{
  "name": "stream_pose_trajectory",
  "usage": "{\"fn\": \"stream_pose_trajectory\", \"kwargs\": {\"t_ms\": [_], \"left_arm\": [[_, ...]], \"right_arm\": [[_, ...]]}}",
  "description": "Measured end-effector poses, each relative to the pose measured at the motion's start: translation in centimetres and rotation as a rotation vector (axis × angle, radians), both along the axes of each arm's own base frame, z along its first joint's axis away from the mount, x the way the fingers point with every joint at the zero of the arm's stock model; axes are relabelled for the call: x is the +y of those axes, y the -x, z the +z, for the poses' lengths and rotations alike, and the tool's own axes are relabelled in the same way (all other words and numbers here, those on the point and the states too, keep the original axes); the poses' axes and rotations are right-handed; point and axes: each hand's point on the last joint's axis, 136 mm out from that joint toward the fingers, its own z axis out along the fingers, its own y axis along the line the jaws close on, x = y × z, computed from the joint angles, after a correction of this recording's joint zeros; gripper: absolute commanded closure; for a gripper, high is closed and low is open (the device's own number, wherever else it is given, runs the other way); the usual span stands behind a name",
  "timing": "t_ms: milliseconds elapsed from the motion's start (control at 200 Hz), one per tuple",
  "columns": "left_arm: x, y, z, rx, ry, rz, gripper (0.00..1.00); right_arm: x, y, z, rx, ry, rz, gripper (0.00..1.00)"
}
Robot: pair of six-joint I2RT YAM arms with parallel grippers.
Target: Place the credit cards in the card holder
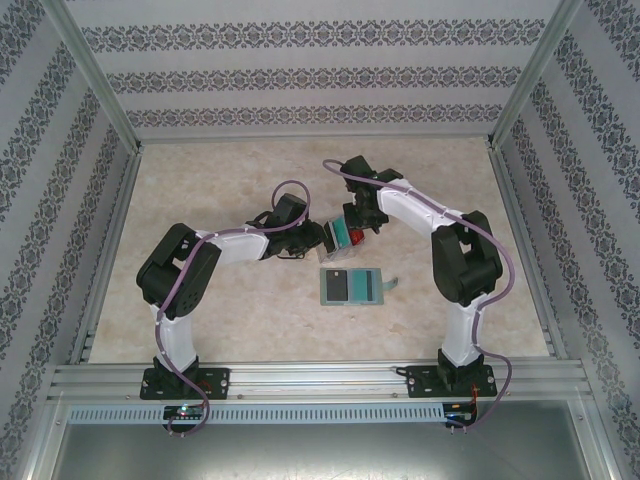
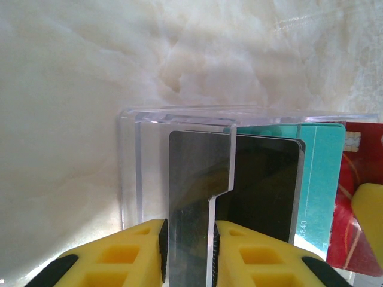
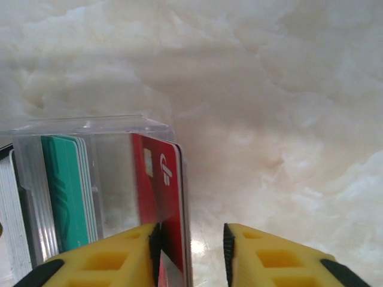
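Stacks of thin plastic credit cards, dark grey, teal and red, stand in a clear plastic box point(image 2: 128, 179), lower ends hidden behind yellow fingers. The left fingers point(image 2: 119, 257) are nearly closed astride the box wall; we cannot tell if they pinch. The right fingers point(image 3: 269, 257) straddle the red cards with a gap on one side, ungripped. The flat grey-green rectangular card holder point(image 1: 365, 284), dark-marked, lies on the table point(image 1: 240, 300) near the box.

The top view looks down from above and behind the arm bases point(image 1: 185, 380), taking in the whole pale marbled tabletop point(image 1: 240, 310). Both wrist views sit close against the clear plastic card box point(image 2: 128, 173), shared by all three.
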Motion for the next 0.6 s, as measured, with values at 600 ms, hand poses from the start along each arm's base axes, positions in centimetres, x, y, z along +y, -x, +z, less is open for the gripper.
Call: {"fn": "stream_pose_trajectory", "kwargs": {"t_ms": [600], "left_arm": [[0.0,0.0,0.0,0.0,0.001,0.0,0.73]], "right_arm": [[1.8,0.7,0.5,0.029,-0.131,0.013,0.82]]}}
